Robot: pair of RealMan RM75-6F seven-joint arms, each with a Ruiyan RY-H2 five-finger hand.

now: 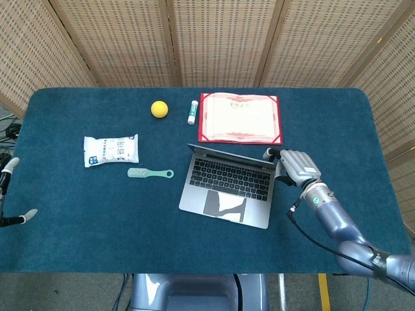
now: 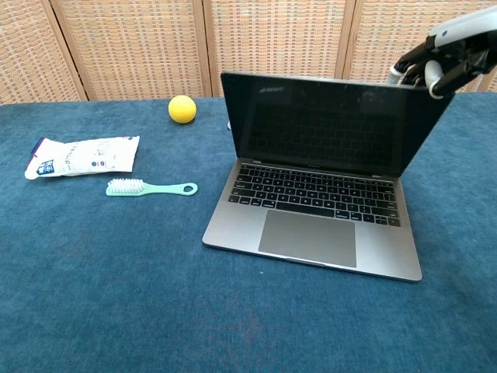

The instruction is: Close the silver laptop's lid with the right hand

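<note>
The blue desk [image 1: 78, 207] carries the silver laptop [image 1: 227, 188] right of centre, its lid tilted forward over the keyboard. A red-bordered certificate [image 1: 240, 117] lies behind it. The right hand [image 1: 295, 165] presses against the lid's upper right corner, fingers [image 2: 429, 68] loosely curled, holding nothing. Left of the laptop lie a white packet [image 1: 111, 150], a green brush [image 1: 150, 173] and a yellow ball [image 1: 159, 109]. The left hand [image 1: 9, 194] shows only at the edge; I cannot tell how its fingers lie.

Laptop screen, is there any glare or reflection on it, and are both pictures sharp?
Chest view: the dark laptop screen mirrors its own keyboard, no bright glare; the picture is sharp, with the right hand at the lid's top corner. Head view: the trackpad carries a dark, uneven reflection; lighting on the table is even, shadows soft, focus crisp.
</note>
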